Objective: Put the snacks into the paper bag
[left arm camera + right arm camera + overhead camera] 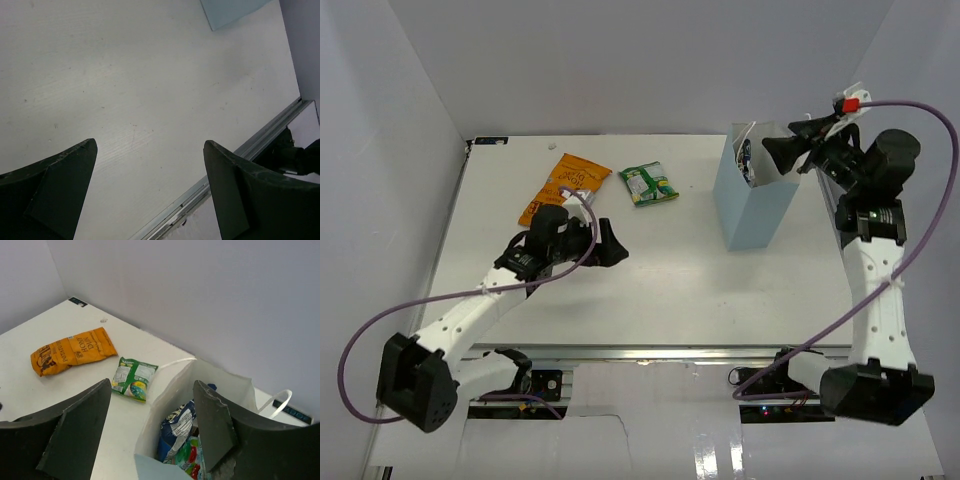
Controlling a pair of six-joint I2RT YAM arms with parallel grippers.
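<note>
While left gripper point(150, 145) and right gripper point(152, 384) gape empty, the flat orange foil chip bag point(565, 186) lies along 1-to-7 o'clock.

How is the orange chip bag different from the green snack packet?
The orange chip bag is orange and long; the green snack packet is green and white, shorter and squarer. The orange chip bag lies farther from the paper bag; the green snack packet lies nearer to it. Both lie flat on the table, outside the paper bag.
</note>
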